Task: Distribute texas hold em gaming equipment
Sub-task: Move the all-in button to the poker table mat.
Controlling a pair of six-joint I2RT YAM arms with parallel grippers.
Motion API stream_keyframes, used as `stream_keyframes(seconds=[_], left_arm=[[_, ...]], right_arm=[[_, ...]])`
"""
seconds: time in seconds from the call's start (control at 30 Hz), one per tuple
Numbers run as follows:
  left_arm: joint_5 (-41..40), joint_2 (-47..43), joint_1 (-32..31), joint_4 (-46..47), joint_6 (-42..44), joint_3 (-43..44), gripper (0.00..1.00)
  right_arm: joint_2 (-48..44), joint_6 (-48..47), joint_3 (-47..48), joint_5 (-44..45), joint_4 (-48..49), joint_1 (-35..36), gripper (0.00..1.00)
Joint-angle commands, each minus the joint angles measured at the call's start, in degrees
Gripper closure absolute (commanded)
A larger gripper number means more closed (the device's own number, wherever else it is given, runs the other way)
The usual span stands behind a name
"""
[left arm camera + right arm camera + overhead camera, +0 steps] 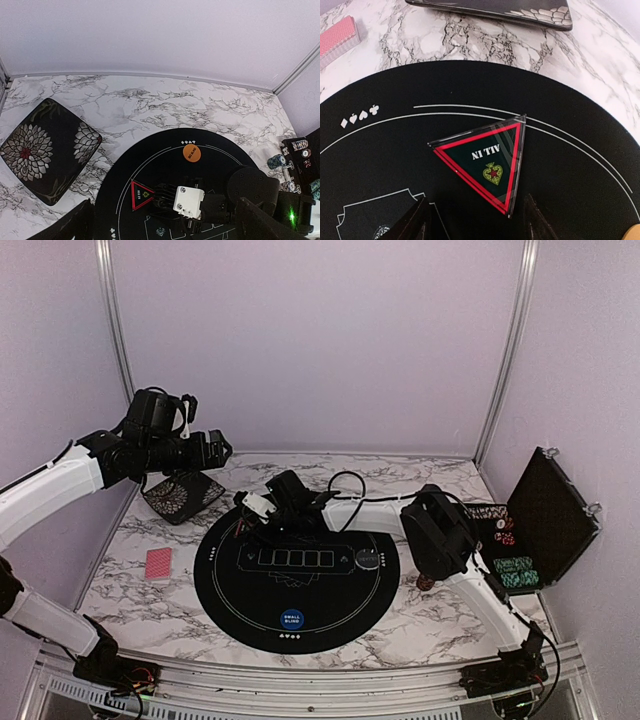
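Note:
The black triangular "ALL IN" marker (487, 162) with a red border lies flat on the round black mat (580, 165), just ahead of my open right gripper (477, 227), apart from both fingers. It also shows in the left wrist view (140, 194), with the orange button (191, 153) further back on the mat. The blue button (290, 619) and dark-grey button (369, 560) lie on the mat. The red-backed card deck (160, 564) lies on the marble to the mat's left. My left gripper (218, 447) is open and empty, held high above the back left.
A black floral square tray (183, 495) sits at the back left. The open black chip case (545, 520) stands at the right edge, with teal chips (517, 573) and red and white chips (500, 530) in it. Stacks of chips stand on the marble beside the mat.

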Motion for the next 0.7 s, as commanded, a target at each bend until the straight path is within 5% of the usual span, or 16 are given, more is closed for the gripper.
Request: stream_keyframes(seconds=[0.0,0.27,0.67], left_arm=[[-1.9,-1.8,0.4,-1.4,-1.0,-0.9,0.01],[-2.5,-1.9,0.5,-1.7,-2.8,-1.3,0.01],[0.0,0.9,0.4,-2.1,-2.1,-0.3,0.01]], right_arm=[[-6.2,3.2,-2.4,-1.2,0.7,0.1,0.35],[-15.5,7.8,-10.0,-0.9,1.9,-1.4,0.18],[-35.1,18.4,-27.5,10.1,0.7,-4.7,0.18]])
